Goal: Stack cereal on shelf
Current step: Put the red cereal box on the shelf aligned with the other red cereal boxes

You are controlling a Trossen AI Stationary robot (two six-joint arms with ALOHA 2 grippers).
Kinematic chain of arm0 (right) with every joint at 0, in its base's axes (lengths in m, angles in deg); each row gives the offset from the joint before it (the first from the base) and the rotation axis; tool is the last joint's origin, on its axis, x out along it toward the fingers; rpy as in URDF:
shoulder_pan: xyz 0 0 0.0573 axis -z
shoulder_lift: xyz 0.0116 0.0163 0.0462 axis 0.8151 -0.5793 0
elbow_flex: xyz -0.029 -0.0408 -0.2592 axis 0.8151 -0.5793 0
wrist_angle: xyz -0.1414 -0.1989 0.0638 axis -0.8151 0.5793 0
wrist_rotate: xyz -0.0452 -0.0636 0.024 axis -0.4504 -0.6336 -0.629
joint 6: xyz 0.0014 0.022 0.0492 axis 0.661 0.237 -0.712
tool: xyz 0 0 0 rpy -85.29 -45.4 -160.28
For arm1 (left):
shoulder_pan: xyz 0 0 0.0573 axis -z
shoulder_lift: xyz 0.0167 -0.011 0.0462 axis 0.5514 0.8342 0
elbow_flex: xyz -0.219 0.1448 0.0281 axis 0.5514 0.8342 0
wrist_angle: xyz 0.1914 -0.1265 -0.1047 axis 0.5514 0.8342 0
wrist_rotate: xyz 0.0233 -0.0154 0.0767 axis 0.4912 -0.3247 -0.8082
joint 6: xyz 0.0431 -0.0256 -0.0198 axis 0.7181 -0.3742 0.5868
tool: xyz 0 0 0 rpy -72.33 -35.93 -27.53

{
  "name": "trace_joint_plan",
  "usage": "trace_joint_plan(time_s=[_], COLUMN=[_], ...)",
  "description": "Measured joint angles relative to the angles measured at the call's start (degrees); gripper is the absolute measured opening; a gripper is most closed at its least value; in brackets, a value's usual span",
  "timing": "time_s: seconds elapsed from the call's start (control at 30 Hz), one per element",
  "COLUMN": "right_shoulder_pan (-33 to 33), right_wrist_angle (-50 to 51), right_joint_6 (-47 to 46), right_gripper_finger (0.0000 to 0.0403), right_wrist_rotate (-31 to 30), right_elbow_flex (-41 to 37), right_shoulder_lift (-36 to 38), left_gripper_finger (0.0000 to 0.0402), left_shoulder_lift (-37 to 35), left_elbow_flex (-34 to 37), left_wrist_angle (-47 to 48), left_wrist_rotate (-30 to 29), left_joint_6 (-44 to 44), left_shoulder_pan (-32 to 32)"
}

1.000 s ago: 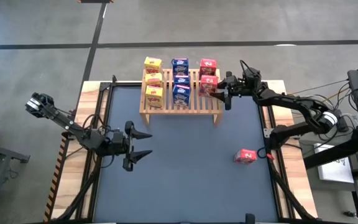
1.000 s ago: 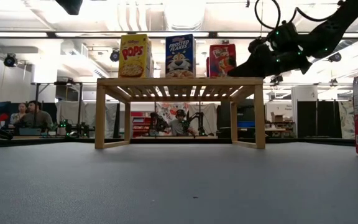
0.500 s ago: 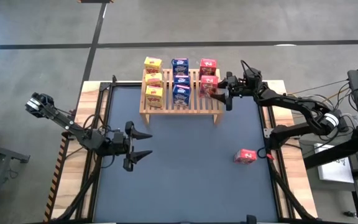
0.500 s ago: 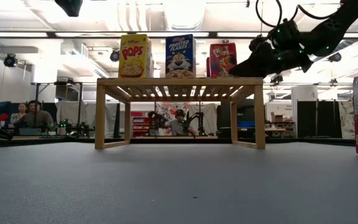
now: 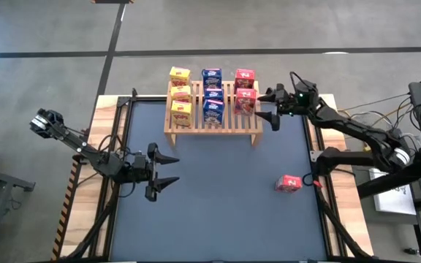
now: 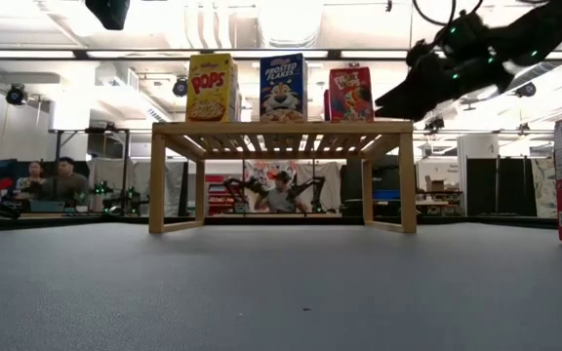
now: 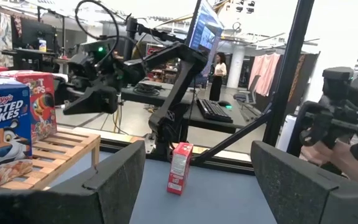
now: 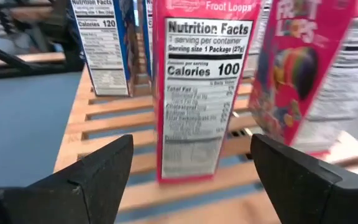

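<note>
Shelf [image 5: 212, 123]: slatted wooden rack at the far edge of the worktop [image 5: 218, 212], carrying eight cereal boxes in three colour-sorted columns.
Yellow boxes [image 5: 180, 93]: three, left column.
Blue boxes [image 5: 212, 93]: three, middle column.
Red boxes [image 5: 244, 91]: two, right column; the front slot is vacant, judged reserved for the ninth box.
Remaining red box [image 5: 289, 183]: upright on the worktop, well apart from the shelf, near the right edge; not yet stacked.
Right gripper [image 5: 267, 106]: just beside the shelf's right end, fingers spread and empty, facing the nearest red box, which stands free.
Left gripper [image 5: 167, 169]: waits over the worktop's left side, fingers spread, holding nothing.
</note>
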Motion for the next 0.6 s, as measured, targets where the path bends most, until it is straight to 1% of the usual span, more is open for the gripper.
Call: trace_joint_plan(time_s=[0.07,0.17,0.3,0.37,0.5,0.6], right_shoulder_pan=[0.0,-0.12,-2.4,-4.49,-10.33,-14.79], right_wrist_angle=[3.85,9.47,14.84,16.38,17.67,17.75], right_joint_6=[0.15,-1.29,-4.4,-6.18,-9.65,-11.81], right_gripper_finger=[0.0318,0.0317,0.031,0.0307,0.0301,0.0299], right_wrist_rotate=[-1.33,-1.71,1.3,2.32,2.28,0.07], right_elbow_flex=[0.0,-0.02,-0.04,-0.04,-0.04,-0.04], right_shoulder_lift=[2.98,7.9,14.88,18.37,24.19,27.19], left_gripper_finger=[0.0276,0.0276,0.0276,0.0276,0.0276,0.0276], left_shoulder_lift=[0.0,0.0,0.0,0.02,0.15,2.47], left_elbow_flex=[0.0,0.0,0.0,0.11,0.52,0.48], left_wrist_angle=[0.05,0.05,0.59,0.98,1.19,-0.39], left_wrist_rotate=[0.0,0.0,0.0,0.0,0.0,-0.02], left_joint_6=[0.49,1.24,1.61,1.64,1.7,1.67], left_shoulder_pan=[0.0,0.0,0.0,-0.01,-0.16,-0.42])
